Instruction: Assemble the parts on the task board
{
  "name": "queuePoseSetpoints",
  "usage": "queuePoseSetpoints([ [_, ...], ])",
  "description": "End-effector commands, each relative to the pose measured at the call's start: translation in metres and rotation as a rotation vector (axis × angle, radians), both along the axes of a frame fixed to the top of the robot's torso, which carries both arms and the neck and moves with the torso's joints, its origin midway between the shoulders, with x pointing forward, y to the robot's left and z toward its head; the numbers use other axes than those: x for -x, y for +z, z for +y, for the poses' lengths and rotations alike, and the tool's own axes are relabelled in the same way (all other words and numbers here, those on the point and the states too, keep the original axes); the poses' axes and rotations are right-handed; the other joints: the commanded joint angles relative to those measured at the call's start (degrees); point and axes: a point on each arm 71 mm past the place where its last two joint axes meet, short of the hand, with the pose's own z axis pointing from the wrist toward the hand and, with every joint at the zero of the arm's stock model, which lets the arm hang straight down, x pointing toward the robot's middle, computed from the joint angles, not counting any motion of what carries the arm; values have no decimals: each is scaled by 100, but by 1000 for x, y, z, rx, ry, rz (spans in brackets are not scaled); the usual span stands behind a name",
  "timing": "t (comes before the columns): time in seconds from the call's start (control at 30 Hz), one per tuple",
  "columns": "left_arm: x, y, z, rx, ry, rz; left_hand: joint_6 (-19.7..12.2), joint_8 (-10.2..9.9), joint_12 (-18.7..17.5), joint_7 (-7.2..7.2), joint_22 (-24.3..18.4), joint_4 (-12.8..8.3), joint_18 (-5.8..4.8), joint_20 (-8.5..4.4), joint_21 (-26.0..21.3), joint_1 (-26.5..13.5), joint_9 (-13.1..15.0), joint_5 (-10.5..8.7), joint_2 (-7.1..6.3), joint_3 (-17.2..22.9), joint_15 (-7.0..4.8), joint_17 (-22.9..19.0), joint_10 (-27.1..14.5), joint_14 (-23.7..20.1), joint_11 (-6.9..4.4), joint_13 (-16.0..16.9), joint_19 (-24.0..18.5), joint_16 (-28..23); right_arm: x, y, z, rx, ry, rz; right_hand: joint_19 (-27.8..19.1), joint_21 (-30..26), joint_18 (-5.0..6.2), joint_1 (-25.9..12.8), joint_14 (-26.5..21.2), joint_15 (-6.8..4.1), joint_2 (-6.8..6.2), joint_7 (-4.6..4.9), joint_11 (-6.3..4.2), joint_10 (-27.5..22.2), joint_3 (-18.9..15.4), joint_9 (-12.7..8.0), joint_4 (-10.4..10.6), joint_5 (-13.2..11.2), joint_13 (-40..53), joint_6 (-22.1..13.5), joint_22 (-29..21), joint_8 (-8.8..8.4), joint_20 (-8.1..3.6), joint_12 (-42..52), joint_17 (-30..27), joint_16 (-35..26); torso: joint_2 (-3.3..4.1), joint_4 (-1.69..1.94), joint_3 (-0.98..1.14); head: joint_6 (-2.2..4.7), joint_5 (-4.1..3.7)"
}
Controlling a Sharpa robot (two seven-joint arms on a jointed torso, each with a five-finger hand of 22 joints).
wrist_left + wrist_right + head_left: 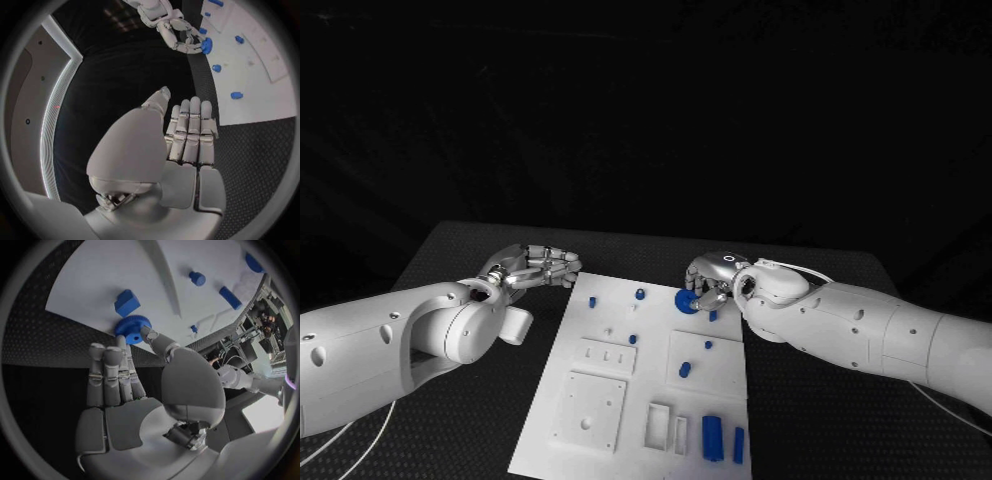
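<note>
Two robot hands are working apart: the right robot hand (714, 281) is pinching a blue gear (687, 300) at the board (632, 400) edge, likely to seat it, while the left robot hand (534, 267) is hovering empty, fingers pressed together.

The task board (589, 420) looks matt white plastic; the table (473, 245) rough, dimpled black; hands metallic.

Black table (473, 250) with a dotted surface.
</note>
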Motion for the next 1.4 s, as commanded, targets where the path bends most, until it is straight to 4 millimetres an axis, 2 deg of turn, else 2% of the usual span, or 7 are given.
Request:
queuePoseSetpoints([
  [0.03, 1, 1, -3, 10, -20, -4, 30, -33, -30, 10, 104, 34, 97, -4, -38, 28, -9, -25, 11, -7, -1, 11, 27, -8, 1, -7, -51, -36, 0, -1, 0, 6, 11, -2, 74, 61, 200, -85, 28, -98, 18, -38, -67, 134, 42, -25, 11, -22, 324, -17, 64, -23, -48, 241, 29, 62, -2, 2, 0, -12, 0],
  [0.23, 1, 1, -2, 10, -20, -2, 30, -33, -31, 10, 104, 39, 97, -4, -39, 26, -10, -25, 12, -9, 0, 12, 27, -8, 2, -7, -51, -38, 1, -3, 3, 17, 15, 18, 134, 113, 200, -185, 57, -218, 12, -128, -202, -16, -31, -57, -3, -22, 1819, -38, 42, -78, -92, 1309, 59, 131, -7, 5, -6, -22, 3],
  [0.3, 1, 1, -2, 11, -21, -2, 29, -34, -32, 10, 104, 40, 97, -4, -39, 25, -10, -25, 11, -10, 0, 13, 27, -8, 2, -7, -52, -39, 1, -3, 3, 19, 17, 22, 146, 154, 200, -238, 54, -221, 19, -203, -268, -395, -151, -84, -53, 21, 2622, -64, 53, -122, -105, 2079, 103, 196, -5, 4, -4, -27, 3],
  [0.33, 2, 1, -2, 11, -22, -2, 29, -34, -32, 11, 104, 41, 97, -4, -39, 25, -11, -25, 11, -10, 0, 13, 27, -8, 2, -7, -52, -39, 0, -3, 4, 21, 18, 26, 137, 173, 200, -257, 38, -280, 23, -156, -245, -659, -175, -92, -75, 51, 2993, -55, 58, -133, -116, 2419, 129, 226, -3, 4, -1, -29, 3],
  [0.43, 2, 1, -2, 11, -23, -1, 29, -34, -33, 11, 104, 42, 97, -5, -40, 26, -11, -25, 11, -10, 0, 13, 27, -9, 2, -7, -52, -40, 0, -4, 4, 26, 18, 34, 171, 272, 200, -371, 41, -279, 20, -195, -265, -871, -336, -103, -121, 246, 3648, -52, 85, -153, -141, 3161, 285, 406, -1, 5, 1, -34, 7],
  [0.57, 2, 1, -2, 11, -23, -1, 29, -35, -34, 11, 104, 43, 97, -5, -40, 26, -11, -26, 10, -11, 0, 14, 26, -9, 2, -8, -53, -42, 0, -5, 4, 29, 20, 39, 165, 356, 200, -395, -8, -288, 32, -199, -272, -1096, -372, -109, -153, 259, 4173, -35, 85, -165, -166, 3786, 457, 535, -1, 4, 1, -47, 9],
  [1.4, 2, 1, -4, 10, -29, 0, 26, -39, -42, 13, 105, 62, 96, -4, -42, 20, -15, -26, 15, -16, 1, 20, 23, -11, 4, -9, -56, -50, 0, -24, 2, 82, 27, 185, 147, 644, 200, -465, -35, -258, 256, -168, -248, -1267, -298, -95, -111, 169, 4863, 128, 88, -133, -220, 4827, 963, 851, -7, 14, 7, -120, 18],
])
